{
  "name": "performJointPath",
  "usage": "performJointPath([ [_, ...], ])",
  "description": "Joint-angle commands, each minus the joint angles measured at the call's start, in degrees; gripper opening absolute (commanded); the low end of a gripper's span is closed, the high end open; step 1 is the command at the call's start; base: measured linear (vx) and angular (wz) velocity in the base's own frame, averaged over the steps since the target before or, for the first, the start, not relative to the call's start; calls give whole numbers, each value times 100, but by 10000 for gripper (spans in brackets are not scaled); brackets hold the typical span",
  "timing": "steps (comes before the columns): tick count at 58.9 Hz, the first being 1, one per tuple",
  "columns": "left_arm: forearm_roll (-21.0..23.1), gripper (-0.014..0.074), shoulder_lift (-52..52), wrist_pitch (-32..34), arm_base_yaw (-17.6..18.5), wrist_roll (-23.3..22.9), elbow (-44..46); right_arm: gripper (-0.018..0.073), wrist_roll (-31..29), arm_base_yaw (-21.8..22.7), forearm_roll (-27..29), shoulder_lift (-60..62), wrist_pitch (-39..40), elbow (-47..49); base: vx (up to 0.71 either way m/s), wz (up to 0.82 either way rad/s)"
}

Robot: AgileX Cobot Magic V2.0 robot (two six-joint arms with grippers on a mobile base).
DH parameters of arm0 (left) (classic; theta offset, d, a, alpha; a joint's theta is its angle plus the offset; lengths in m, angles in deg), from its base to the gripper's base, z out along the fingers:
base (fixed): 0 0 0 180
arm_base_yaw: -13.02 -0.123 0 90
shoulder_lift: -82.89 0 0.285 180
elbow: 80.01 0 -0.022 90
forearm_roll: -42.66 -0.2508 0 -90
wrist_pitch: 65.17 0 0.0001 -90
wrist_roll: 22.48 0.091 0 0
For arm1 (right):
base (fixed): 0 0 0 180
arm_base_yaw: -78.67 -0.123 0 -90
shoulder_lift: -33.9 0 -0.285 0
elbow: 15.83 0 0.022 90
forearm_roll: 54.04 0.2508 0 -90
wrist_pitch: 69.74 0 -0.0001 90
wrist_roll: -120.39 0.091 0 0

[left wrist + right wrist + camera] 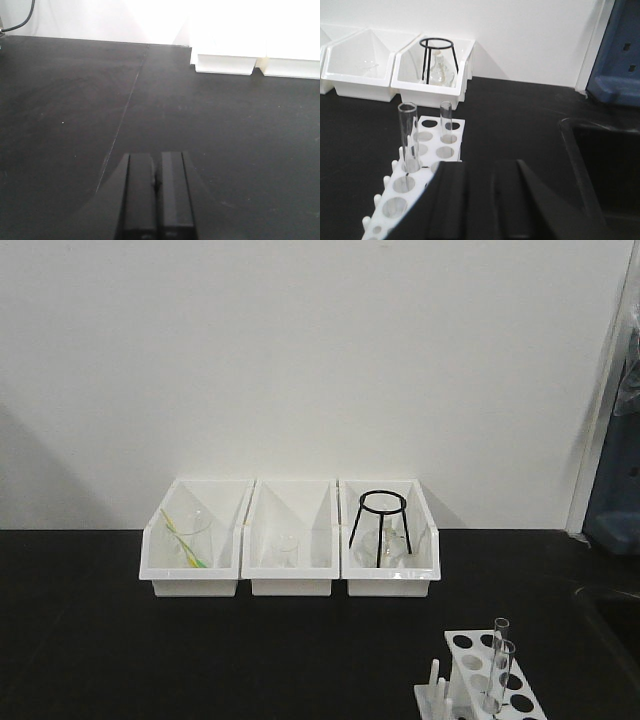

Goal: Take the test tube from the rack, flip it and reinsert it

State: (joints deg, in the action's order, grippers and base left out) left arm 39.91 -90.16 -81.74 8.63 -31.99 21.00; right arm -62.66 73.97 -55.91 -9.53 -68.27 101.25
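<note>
The white rack (470,660) stands at the front right of the black table, and it also shows in the right wrist view (427,150). Two clear test tubes stand upright in it, open ends up: a nearer one (409,135) and a farther one (446,120); in the front view they nearly overlap. My right gripper (487,170) is half open and empty, just right of the rack and near the tubes. My left gripper (156,162) is shut and empty over bare table, far left of the rack.
Three white open-front bins stand at the back: the left one (195,540) holds a beaker and a yellow-green item, the middle one (290,540) a small beaker, the right one (390,540) a black wire tripod and a flask. A dark sink (605,165) lies right.
</note>
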Motion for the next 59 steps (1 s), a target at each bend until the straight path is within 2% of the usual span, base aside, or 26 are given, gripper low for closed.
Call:
performJointPath([
  [1,21,-6,-72,495,40,-1,-5,407,3,15,-5,-189,563,210,0,0],
  [9,21,-6,-72,495,40,-1,-5,538,93,6,11,-579,829,210,0,0],
  [19,21,-6,-72,495,40,-1,-5,557,234,-1,-227,-1260,2220,210,0,0],
  [24,21,-6,-72,495,40,-1,-5,552,598,-1,-631,-1701,2856,210,0,0],
  [32,21,-6,-72,495,40,-1,-5,549,1414,-1,-1714,-2417,3710,210,0,0],
  [38,21,-6,-72,495,40,-1,-5,549,1598,-1,-2156,-3084,4359,210,0,0],
  [49,21,-6,-72,495,40,-1,-5,550,1583,-1,-2154,-4164,5483,217,0,0],
  [59,21,-6,-72,495,40,-1,-5,550,1480,-1,-2104,-4886,5842,478,0,0],
])
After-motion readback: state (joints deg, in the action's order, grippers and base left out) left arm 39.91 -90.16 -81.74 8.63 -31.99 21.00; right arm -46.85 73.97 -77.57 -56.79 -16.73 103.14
